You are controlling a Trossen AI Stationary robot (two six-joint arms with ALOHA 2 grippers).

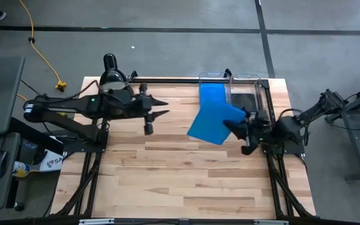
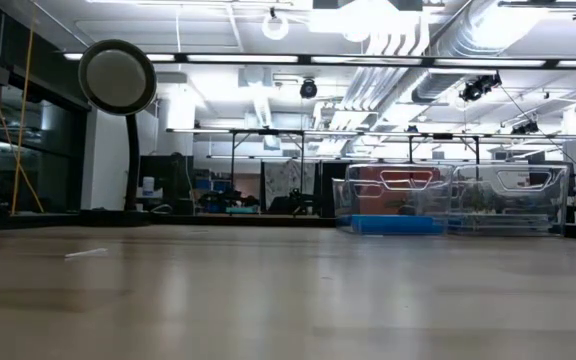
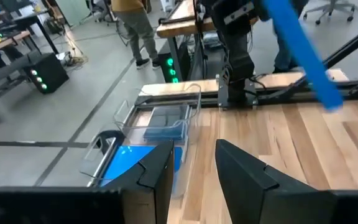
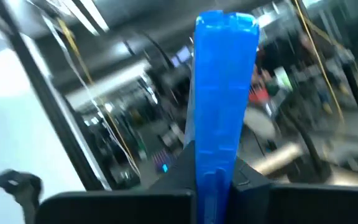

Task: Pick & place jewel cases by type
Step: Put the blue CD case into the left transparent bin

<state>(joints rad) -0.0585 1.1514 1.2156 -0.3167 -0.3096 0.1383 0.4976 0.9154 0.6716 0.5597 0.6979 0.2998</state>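
The right gripper's fingers (image 4: 219, 177) clamp a blue jewel case (image 1: 214, 119) mid-frame above the tabletop (image 1: 180, 175); left gripper (image 1: 161, 107) part-open, empty.

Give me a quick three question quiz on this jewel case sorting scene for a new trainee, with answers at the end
1. True or false: the right gripper is shut on a blue jewel case.
2. Which clear bin already holds a blue case: A, the one nearer the table's middle; B, the one nearer the right edge?
3. Fill in: the left gripper, holding nothing, has its fingers ___.

Key: 1 true; 2 A; 3 open.
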